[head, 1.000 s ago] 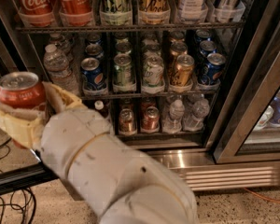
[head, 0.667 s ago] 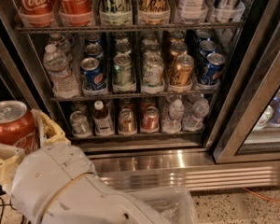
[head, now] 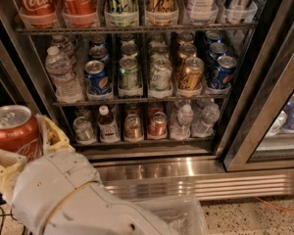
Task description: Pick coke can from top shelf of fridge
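My gripper (head: 24, 153) is at the lower left, outside the fridge (head: 152, 173), shut on the coke can (head: 14, 133). The can is red with a silver top and stands upright between the cream-coloured fingers (head: 54, 138). The grey arm runs from it to the bottom middle. The top shelf (head: 137, 28) runs across the top of the view. Two more red Coca-Cola cans (head: 36, 1) stand in clear trays at its left end.
Green, gold and white cans stand on the top shelf to the right. The middle rack holds Pepsi cans (head: 97, 77), green and gold cans and a water bottle (head: 62, 75). The lowest rack holds small cans and bottles. A glass door frame (head: 264, 97) stands at the right.
My gripper with the coke can has dropped lower and moved left, away from the fridge shelves. The arm has swung down toward the bottom left.
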Controlling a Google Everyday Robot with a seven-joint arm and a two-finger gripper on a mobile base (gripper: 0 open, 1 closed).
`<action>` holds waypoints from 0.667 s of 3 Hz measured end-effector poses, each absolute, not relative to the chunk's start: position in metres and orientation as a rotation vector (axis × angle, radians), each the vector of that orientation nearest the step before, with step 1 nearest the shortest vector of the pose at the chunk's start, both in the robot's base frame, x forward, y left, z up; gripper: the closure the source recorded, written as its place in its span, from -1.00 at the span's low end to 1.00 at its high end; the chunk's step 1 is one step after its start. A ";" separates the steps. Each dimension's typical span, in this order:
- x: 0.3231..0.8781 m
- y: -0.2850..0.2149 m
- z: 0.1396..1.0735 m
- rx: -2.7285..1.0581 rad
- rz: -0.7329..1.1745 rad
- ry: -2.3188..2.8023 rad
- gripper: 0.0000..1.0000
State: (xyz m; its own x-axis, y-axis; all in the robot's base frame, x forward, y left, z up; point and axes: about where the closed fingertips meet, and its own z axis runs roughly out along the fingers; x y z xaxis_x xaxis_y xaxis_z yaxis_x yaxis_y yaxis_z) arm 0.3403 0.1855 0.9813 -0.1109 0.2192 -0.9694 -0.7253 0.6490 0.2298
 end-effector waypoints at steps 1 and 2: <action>0.340 0.185 0.981 -0.447 0.846 1.477 1.00; 0.354 0.166 0.990 -0.421 0.763 1.472 1.00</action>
